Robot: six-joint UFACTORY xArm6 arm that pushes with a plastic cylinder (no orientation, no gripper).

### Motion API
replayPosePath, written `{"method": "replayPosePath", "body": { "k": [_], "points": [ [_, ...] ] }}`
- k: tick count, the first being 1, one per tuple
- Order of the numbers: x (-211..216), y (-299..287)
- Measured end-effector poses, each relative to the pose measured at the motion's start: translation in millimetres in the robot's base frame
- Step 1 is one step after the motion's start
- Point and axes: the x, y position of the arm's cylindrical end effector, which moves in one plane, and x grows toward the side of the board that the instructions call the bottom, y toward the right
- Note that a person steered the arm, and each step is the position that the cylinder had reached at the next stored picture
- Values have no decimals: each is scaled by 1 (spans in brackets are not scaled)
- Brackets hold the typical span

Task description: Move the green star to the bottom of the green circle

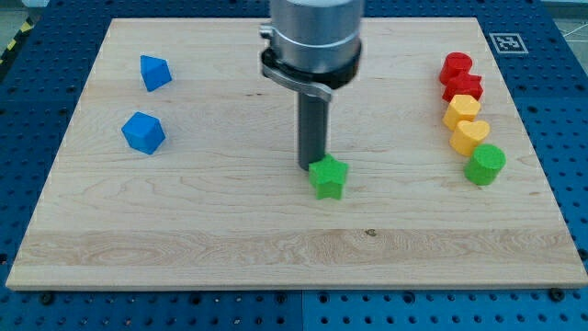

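The green star (328, 177) lies on the wooden board (230, 230) a little right of the view's middle. The green circle (484, 165) stands near the view's right edge, lowest in a column of blocks, well to the right of the star and slightly higher. My tip (311, 166) sits right against the star's upper left side. The rod rises straight up from there to the arm's grey body at the view's top.
Above the green circle run two yellow blocks (469, 135) (461, 110) and two red blocks (462, 87) (455, 66). Two blue blocks (154, 73) (143, 132) lie at the view's left. A marker tag (504, 42) sits off the board's top right corner.
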Motion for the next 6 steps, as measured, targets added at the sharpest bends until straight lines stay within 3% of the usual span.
{"method": "replayPosePath", "body": {
  "k": [1,3,6],
  "points": [
    [15,33],
    [-4,-2],
    [64,-24]
  ]
}}
